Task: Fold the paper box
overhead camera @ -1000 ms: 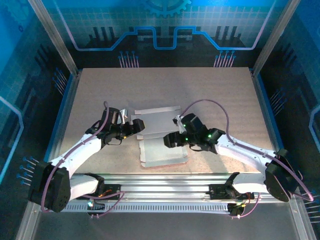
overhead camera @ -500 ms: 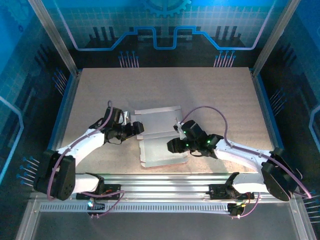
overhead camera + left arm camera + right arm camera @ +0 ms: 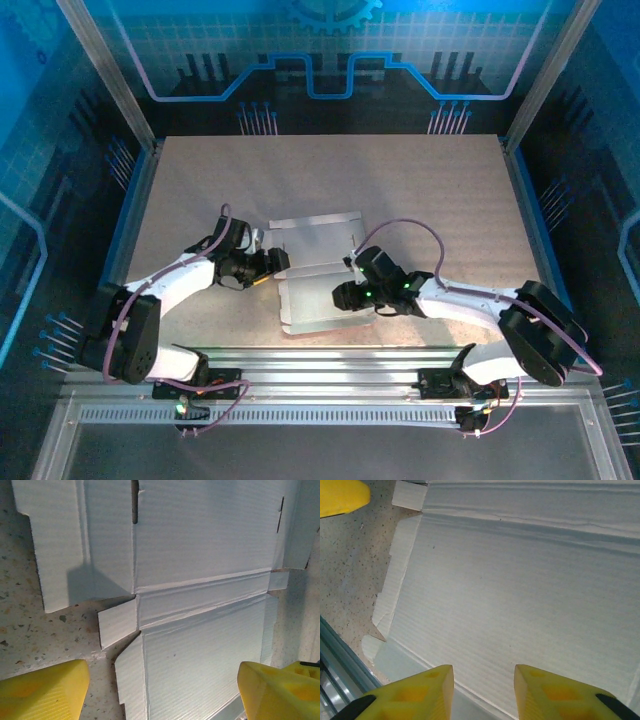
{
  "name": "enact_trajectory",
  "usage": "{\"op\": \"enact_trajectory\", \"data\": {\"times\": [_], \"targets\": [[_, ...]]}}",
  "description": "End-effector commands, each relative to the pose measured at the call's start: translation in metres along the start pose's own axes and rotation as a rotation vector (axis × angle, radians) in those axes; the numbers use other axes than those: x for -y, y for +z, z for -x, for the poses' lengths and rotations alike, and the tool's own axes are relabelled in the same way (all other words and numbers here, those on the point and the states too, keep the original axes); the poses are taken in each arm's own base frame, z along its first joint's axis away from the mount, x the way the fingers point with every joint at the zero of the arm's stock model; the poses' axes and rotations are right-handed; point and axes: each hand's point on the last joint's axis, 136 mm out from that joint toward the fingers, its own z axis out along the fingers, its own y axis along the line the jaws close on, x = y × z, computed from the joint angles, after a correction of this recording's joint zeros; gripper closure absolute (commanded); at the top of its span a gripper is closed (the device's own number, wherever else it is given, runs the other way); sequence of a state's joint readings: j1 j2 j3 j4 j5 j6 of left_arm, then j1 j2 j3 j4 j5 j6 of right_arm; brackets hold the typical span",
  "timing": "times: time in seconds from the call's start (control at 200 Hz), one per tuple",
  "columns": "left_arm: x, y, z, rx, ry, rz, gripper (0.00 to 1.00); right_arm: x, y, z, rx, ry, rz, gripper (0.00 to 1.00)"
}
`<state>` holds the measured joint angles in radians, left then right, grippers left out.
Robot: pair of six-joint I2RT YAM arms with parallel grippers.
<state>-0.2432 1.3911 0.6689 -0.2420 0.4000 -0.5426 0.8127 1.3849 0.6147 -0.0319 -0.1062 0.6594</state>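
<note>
1. The paper box (image 3: 318, 285), a flat cut sheet of thin cardboard, lies whitish side up on the speckled beige desk (image 3: 430, 190). It is near the middle, towards the arms' side. Its creases and side flaps are spread out, so you have no standing wall yet.
2. It lies between the two arms, likely so that each can work its own side.
3. The left jaws are wide open with nothing between them, at the sheet's left edge beside the crease band. One yellow finger (image 3: 42, 690) shows against bare desk and the other (image 3: 280, 690) against the card. That looks like a good position for catching the small side tab (image 3: 117, 625).
4. The right jaws are only narrowly parted and hold nothing. Their yellow fingers (image 3: 410, 695) sit low over the near panel, close to its near strip (image 3: 402, 662), which looks slightly raised. You are probably set to pin the panel or lift that strip.
5. You cannot tell from here whether the right tips actually touch the card.
</note>
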Motion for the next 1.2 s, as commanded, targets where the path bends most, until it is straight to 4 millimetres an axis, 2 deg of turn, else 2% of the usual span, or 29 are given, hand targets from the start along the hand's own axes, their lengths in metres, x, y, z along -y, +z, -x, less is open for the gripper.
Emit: {"op": "enact_trajectory", "data": {"times": [0.0,0.42,0.931,1.196], "targets": [[0.0,-0.002,0.008,0.009,0.021,0.03,0.21,-0.004,0.005,0.001,-0.001,-0.007,-0.001,0.62],[0.003,0.009,0.017,-0.037,0.021,0.045,0.19,0.004,0.018,-0.003,-0.031,0.008,-0.04,0.68],[-0.003,0.025,0.012,-0.105,0.011,0.101,0.19,0.014,0.027,-0.015,-0.072,0.016,-0.075,0.73],[0.012,0.03,0.013,-0.12,0.002,0.042,0.19,0.017,0.028,-0.019,-0.075,0.02,-0.081,0.73]]}}
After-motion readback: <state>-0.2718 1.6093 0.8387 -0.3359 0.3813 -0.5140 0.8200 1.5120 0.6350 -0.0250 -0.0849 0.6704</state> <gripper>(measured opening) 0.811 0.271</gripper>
